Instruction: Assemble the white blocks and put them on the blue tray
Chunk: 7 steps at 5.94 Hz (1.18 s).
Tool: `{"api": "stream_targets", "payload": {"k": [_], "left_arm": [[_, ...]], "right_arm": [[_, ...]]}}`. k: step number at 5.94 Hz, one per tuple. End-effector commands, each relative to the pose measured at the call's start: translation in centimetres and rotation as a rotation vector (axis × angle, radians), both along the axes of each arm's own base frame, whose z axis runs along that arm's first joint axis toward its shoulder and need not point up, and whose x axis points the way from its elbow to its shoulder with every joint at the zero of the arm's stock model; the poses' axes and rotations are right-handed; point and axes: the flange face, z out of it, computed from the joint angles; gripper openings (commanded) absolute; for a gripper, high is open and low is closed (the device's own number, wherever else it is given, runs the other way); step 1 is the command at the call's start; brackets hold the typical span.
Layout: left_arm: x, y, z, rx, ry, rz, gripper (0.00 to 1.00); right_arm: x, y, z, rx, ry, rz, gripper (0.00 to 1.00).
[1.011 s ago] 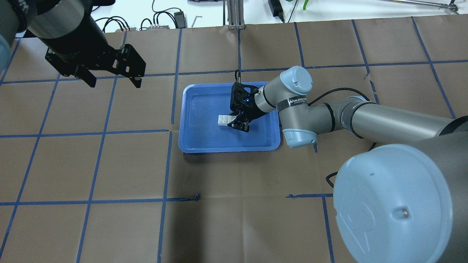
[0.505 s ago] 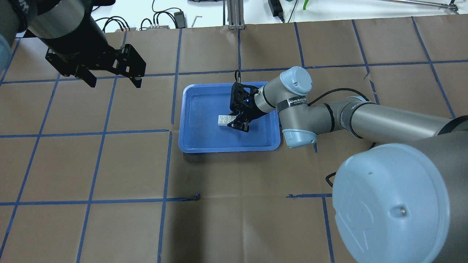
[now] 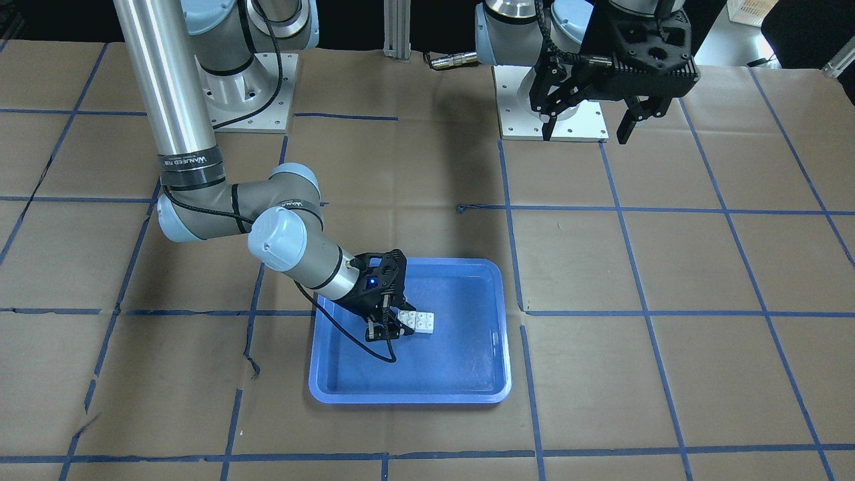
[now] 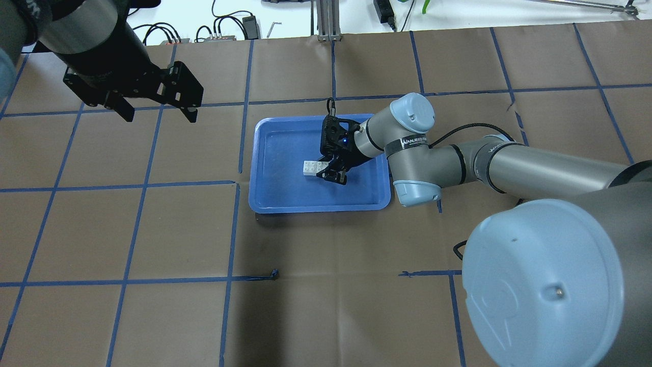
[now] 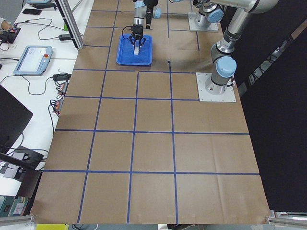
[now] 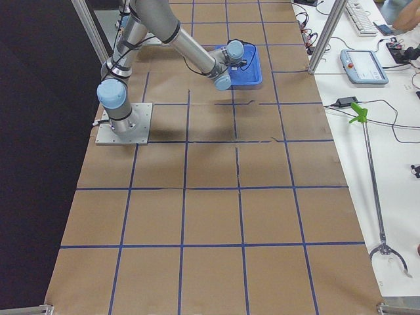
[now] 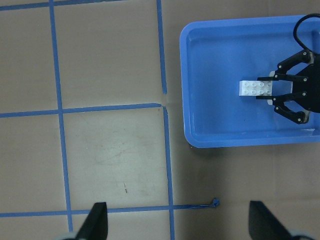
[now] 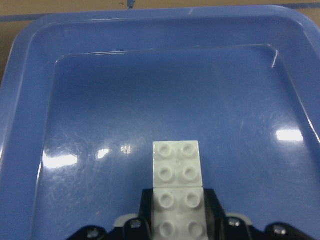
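Two white blocks [image 8: 177, 162] lie end to end in a row on the floor of the blue tray [image 8: 100, 100], near its middle. My right gripper [image 8: 178, 220] is low in the tray, shut on the nearer block, with the other block sticking out past its fingertips. The blocks [image 4: 311, 167] and right gripper [image 4: 324, 169] also show in the overhead view, on the tray [image 4: 285, 148], and in the front view [image 3: 421, 321]. My left gripper [image 4: 158, 113] is open and empty, high above the table far left of the tray.
The table is brown paper with blue tape lines [image 4: 232, 229]. Cables and small devices [image 4: 229, 28] lie beyond its far edge. The right arm's wrist [image 4: 412, 153] hangs over the tray's right rim. The arm bases [image 3: 554, 100] stand at the robot's side.
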Motion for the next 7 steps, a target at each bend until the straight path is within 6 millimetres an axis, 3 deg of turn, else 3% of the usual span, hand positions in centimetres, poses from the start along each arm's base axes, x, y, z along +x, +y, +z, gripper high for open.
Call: {"api": "stream_targets", "payload": {"k": [1, 3, 4, 7], "left_arm": [[-0.02, 0.00, 0.00, 0.000, 0.002, 0.000, 0.99], [0.00, 0.00, 0.00, 0.000, 0.000, 0.000, 0.99], [0.07, -0.02, 0.00, 0.000, 0.000, -0.002, 0.99], [0.00, 0.07, 0.00, 0.000, 0.000, -0.003, 0.99]], "right_arm": [[0.02, -0.01, 0.05, 0.000, -0.002, 0.000, 0.65], [0.01, 0.00, 0.03, 0.002, -0.002, -0.001, 0.67], [0.02, 0.01, 0.11, 0.021, -0.006, -0.026, 0.96], [-0.52, -0.31, 0.84, 0.113, 0.009, -0.191, 1.00]]}}
